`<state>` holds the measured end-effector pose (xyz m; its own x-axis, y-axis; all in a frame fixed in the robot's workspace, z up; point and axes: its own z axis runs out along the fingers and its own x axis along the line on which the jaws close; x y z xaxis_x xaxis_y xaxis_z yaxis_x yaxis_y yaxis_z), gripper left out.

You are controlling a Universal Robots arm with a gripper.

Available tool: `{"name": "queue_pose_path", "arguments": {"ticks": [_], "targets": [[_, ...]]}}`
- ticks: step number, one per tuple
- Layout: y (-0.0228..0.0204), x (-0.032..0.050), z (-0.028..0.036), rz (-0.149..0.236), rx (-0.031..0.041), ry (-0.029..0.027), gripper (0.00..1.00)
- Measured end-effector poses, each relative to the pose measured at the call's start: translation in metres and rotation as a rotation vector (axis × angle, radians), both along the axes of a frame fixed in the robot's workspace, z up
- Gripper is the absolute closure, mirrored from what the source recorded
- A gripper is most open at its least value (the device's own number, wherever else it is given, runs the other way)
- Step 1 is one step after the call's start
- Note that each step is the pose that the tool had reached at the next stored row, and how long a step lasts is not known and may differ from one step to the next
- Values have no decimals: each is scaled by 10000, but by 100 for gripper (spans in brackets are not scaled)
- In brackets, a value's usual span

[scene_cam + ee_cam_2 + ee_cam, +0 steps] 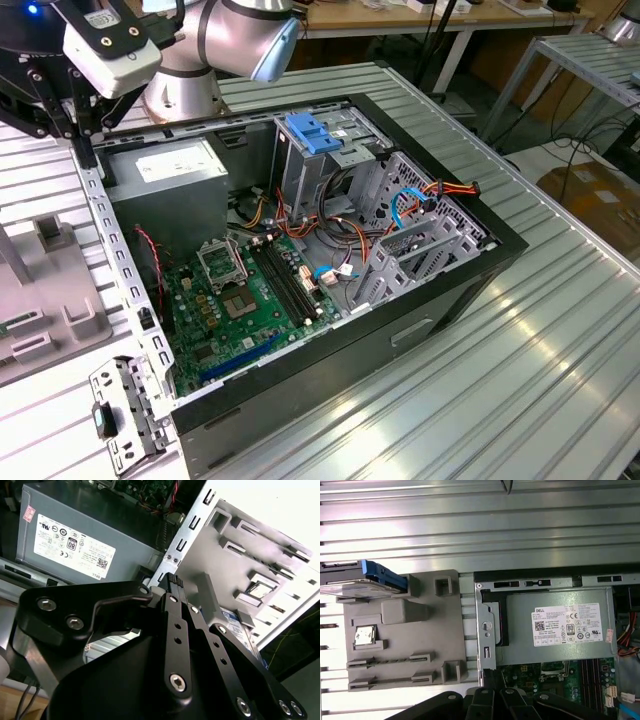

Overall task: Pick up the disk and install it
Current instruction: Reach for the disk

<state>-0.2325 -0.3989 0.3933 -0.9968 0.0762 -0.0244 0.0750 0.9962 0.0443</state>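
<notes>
1. First wrist view: the disk (350, 584) rests at one corner of the grey fixture (400, 645), at the end away from the computer case (485, 630). Its blue side rail (382, 575) shows along one edge.
2. Handling, as judged: the disk is a rigid metal body, fairly heavy for its size. Its flat faces are likely smooth and prone to slip. It is sensitive to shock, so it should be set down without impact.
3. Hold point, as judged: grip across the two long sides, on the plastic rails. Avoid the labelled face and the connector end.
4. Gripper state: in the second wrist view the gripper (173, 581) has its fingers (171, 587) pressed together, with nothing held between them.
5. Relative position: the disk lies well apart from the fingers. The gripper hangs at the case's edge, beside the power supply (560, 625). Most of the fixture lies between the fingertips and the disk.
</notes>
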Motion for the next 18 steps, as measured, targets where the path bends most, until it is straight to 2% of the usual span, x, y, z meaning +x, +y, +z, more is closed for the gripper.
{"name": "queue_pose_path", "arguments": {"ticks": [18], "targets": [[0,-108,0,-1,1,-1,89]]}}
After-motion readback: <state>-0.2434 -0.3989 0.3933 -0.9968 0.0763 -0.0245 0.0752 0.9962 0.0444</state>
